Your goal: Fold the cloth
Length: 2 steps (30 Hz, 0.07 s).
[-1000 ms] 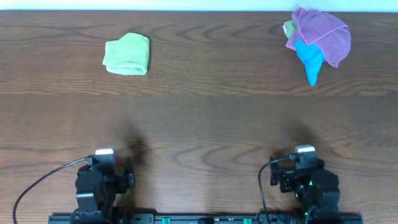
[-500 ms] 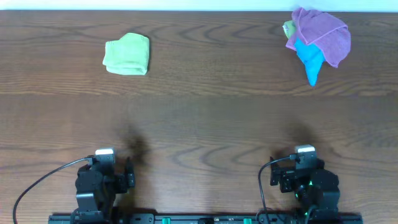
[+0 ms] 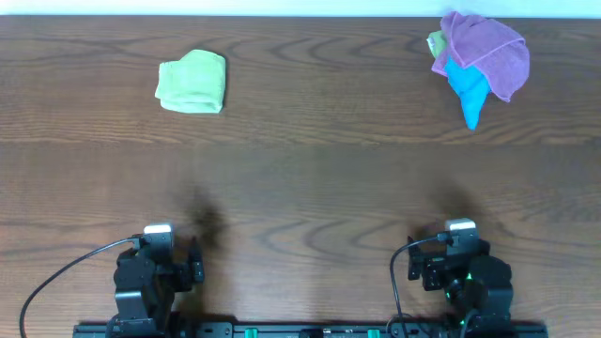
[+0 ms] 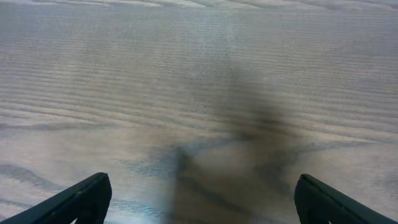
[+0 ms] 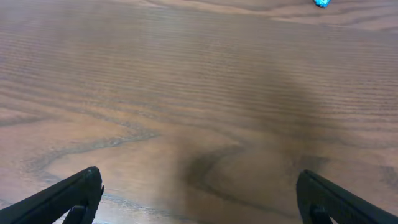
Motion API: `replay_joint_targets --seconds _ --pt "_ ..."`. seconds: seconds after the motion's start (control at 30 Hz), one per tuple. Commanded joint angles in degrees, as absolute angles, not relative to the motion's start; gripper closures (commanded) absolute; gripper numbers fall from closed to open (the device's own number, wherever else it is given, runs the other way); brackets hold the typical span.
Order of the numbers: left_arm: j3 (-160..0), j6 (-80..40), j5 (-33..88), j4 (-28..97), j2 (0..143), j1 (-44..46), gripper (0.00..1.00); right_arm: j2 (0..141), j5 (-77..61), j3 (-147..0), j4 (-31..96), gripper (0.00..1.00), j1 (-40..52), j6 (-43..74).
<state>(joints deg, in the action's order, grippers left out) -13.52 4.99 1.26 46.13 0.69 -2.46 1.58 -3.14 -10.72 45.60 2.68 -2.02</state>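
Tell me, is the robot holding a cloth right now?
No, nothing is held. The left gripper and right gripper are both open and empty, far from the green cloth and the cloth pile.

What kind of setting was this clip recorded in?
Probably a robot test bench, not a home: a wood-grain table, a left arm and right arm on a rail at its near edge, and only cloths, a folded green cloth and a purple-and-blue pile.
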Motion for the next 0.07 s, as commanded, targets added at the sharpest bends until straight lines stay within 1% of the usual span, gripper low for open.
replay_joint_targets --seconds 0.0,0.03 --pt "-13.2 6.0 1.1 46.7 0.2 -2.2 0.05 0.9 -2.8 -10.1 45.6 0.01 2.2 -2.9" --pt "-13.2 6.0 1.1 46.7 0.2 -2.2 0.05 0.9 -2.8 -10.1 45.6 0.01 2.2 -2.9"
